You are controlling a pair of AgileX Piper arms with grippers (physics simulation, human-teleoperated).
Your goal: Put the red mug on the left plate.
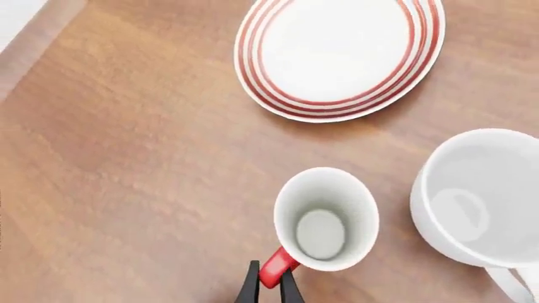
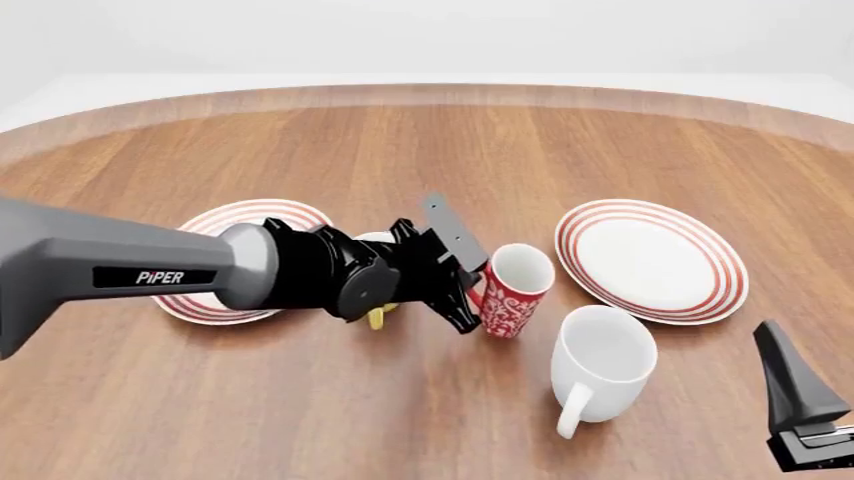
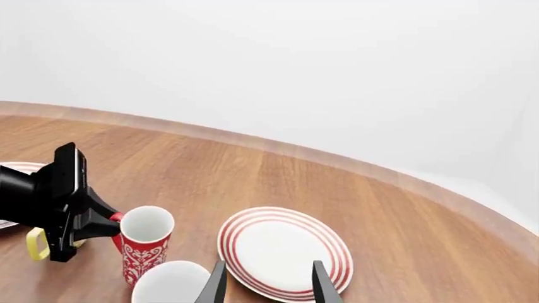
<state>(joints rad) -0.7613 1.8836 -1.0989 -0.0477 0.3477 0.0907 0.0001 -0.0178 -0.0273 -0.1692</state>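
Right now the left tool (image 1: 269, 285) is clenched on the red loop handle (image 1: 276, 267) of the red mug (image 2: 514, 290), its two dark fingers (image 1: 247, 287) pinching the handle from either side, as the left wrist view shows from above the mug's white inside. In the front view the mug tilts a little, its rim leaning away from the left arm (image 2: 160, 270); whether its base touches the wooden surface (image 2: 400, 420) or hangs just above it cannot be told.

Taking the red mug as the landmark: the white mug (image 2: 603, 362) stands just beside it, nearer the camera and to the right, apart from it, with its handle turned toward the camera. The right plate (image 2: 651, 258), white with red rings, lies near the mug on its right, flat on the surface. The left plate (image 2: 200, 300) lies well to the mug's left, partly covered by the left arm, so the mug is not on it. A small yellow mug (image 2: 376, 318) peeks out under the arm, left of the red mug.

Well to the right of the red mug and nearer the camera, the right tool (image 3: 267, 281) hangs above the surface with its fingers spread apart, grasping nothing.
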